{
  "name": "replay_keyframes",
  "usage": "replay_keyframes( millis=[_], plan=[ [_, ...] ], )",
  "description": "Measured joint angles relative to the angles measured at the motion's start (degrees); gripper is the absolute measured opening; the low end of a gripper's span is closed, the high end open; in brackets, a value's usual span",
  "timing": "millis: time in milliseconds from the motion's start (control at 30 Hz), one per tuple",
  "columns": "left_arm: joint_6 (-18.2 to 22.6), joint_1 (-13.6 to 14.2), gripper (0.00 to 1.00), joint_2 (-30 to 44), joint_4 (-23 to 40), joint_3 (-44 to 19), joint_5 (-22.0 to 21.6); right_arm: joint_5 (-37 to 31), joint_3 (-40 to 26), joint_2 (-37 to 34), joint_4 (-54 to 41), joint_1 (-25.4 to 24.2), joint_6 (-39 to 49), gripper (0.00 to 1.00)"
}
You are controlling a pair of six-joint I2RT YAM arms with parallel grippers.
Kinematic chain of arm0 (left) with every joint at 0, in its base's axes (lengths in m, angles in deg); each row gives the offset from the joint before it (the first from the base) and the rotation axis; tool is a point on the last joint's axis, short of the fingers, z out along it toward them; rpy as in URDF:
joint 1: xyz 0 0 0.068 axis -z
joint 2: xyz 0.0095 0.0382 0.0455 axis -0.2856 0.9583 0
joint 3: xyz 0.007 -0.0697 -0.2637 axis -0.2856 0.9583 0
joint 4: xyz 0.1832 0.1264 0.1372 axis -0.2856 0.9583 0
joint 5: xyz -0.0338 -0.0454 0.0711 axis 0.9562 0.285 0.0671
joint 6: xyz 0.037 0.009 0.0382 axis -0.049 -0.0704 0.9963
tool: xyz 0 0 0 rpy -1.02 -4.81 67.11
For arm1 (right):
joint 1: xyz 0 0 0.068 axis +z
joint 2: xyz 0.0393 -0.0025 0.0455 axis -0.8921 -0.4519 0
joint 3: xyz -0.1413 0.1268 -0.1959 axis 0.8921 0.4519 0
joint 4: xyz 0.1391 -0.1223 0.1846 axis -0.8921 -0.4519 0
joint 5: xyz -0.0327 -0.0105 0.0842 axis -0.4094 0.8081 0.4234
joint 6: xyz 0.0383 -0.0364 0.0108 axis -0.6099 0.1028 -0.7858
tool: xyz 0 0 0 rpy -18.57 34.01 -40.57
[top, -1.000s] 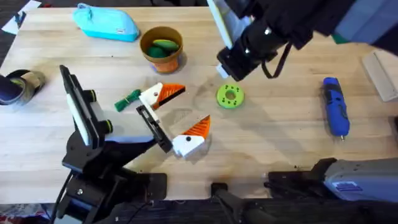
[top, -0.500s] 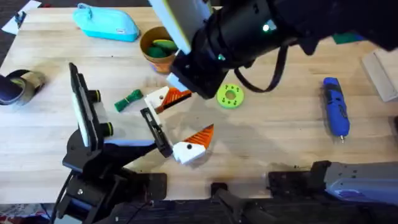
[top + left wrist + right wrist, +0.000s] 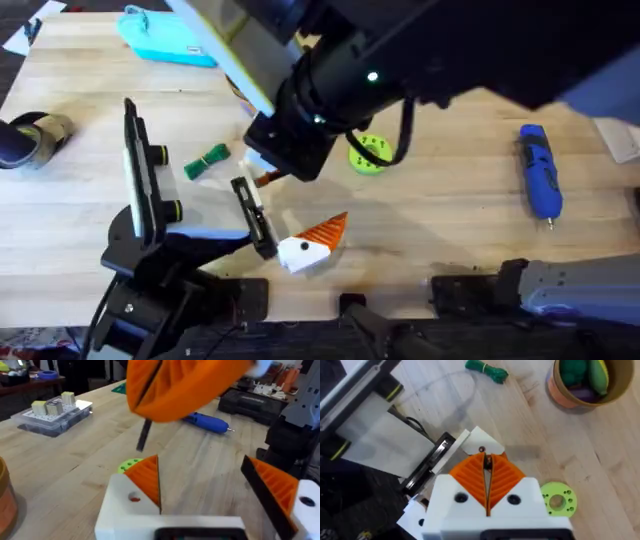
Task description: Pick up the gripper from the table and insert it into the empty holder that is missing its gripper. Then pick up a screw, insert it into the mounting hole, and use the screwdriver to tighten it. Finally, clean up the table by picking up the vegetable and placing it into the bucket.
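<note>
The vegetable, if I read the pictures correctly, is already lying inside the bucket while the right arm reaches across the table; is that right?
Not quite. The vegetable lies on the bare table, outside the bucket, as the overhead and right wrist views show. The other toys in the bucket are different pieces. The right arm does reach across the table.

The right arm [image 3: 330, 85] looms dark over the black bar [image 3: 252, 216]; the screwdriver [image 3: 538, 171] lies well apart.

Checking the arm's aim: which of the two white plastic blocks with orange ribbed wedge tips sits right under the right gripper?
The far white block at the black bar's far end, beneath the right gripper; the near block lies uncovered.
</note>
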Motion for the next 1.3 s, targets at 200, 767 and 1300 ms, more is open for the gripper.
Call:
replay_keyframes(
  millis=[200,767,1300],
  plan=[
    [0.0,0.0,0.986,0.0,0.0,0.0,0.4,0.2,0.0,-2.7,-0.4,0.0,-0.2,0.006],
    [0.0,0.0,0.986,0.0,0.1,0.0,0.5,0.6,0.0,-3.8,-1.7,0.0,-0.4,0.006],
    [-1.4,-0.1,0.986,0.1,0.1,0.0,0.4,0.8,-0.1,-6.4,1.8,0.0,-0.4,0.006]
  ],
)
